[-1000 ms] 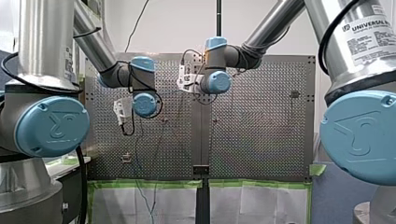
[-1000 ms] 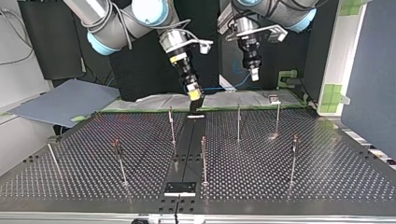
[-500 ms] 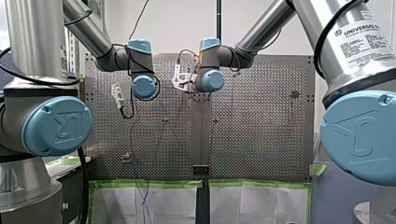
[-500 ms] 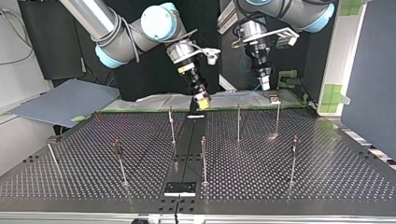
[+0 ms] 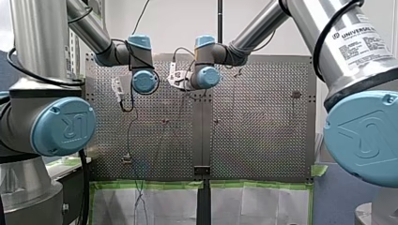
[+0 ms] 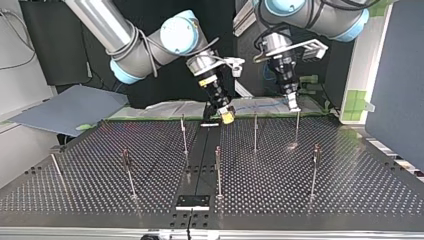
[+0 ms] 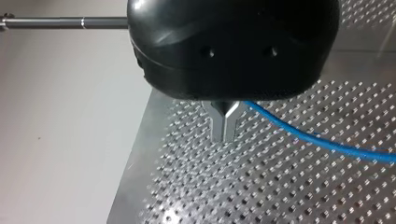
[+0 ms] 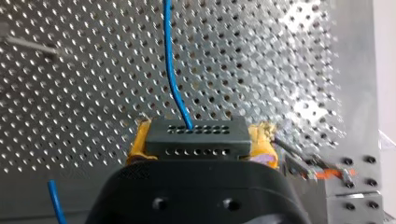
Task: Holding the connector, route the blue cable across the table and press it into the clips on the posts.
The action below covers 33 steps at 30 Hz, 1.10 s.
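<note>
In the right wrist view you can see the right gripper (image 8: pixel 200 140) closed on the connector (image 8: pixel 194 133), a dark grey block with rows of small holes, which sits between the yellow pads (image 8: pixel 137 145). The blue cable (image 8: pixel 170 65) comes out of the connector's upper face and runs straight ahead over the perforated table (image 8: pixel 261 70). Just beside this gripper stands a thin post (image 8: pixel 299 161) with something orange at its end, but it is too blurred to say more. In the left wrist view the left gripper (image 7: pixel 225 125) is black, and its metal fingers (image 7: pixel 219 126) are pressed together at the tips. The cable leaves from the base of these fingers and goes off to one side, low over the table, so it seems to be held there. You cannot see the exact place of contact, because the gripper's body hides it. In the top view the right arm comes in at the view's left, and its gripper hangs tilted over the far edge of the table, near the dark strip in the middle. The left arm comes in at the view's right, and its gripper points down, close over the top of the far post at that side (image 6: pixel 297 127). Between the two grippers a short piece of the cable shows along the far edge of the table. The other posts stand upright and well apart from both grippers.
</note>
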Each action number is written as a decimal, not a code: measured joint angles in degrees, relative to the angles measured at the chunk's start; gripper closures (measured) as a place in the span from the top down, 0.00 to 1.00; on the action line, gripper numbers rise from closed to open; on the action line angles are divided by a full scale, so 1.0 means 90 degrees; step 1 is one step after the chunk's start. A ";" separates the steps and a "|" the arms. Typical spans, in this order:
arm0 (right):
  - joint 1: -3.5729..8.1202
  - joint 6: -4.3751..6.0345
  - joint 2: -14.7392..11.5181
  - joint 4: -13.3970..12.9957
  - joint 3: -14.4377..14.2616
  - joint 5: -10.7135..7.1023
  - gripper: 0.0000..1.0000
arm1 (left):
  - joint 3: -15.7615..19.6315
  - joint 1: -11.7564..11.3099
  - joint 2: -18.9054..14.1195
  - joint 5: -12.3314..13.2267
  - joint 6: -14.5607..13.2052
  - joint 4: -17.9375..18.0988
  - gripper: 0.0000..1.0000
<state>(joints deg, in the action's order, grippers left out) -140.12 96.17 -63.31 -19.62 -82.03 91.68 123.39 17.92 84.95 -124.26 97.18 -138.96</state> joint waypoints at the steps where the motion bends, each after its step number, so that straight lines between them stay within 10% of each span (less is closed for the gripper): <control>1: -0.0020 0.0000 0.0032 0.0022 0.0046 -0.0001 0.00 | -0.0013 -0.0047 -0.0005 0.0030 -0.0007 -0.0014 0.00; 33: -0.0104 0.0195 0.0687 0.0745 0.1745 -0.0314 0.00 | -0.0735 -0.1321 0.0085 0.0867 0.0030 -0.0219 0.00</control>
<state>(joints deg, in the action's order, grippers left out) -141.05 97.93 -57.12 -12.91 -66.33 88.85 116.78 6.03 85.71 -116.46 97.45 -140.92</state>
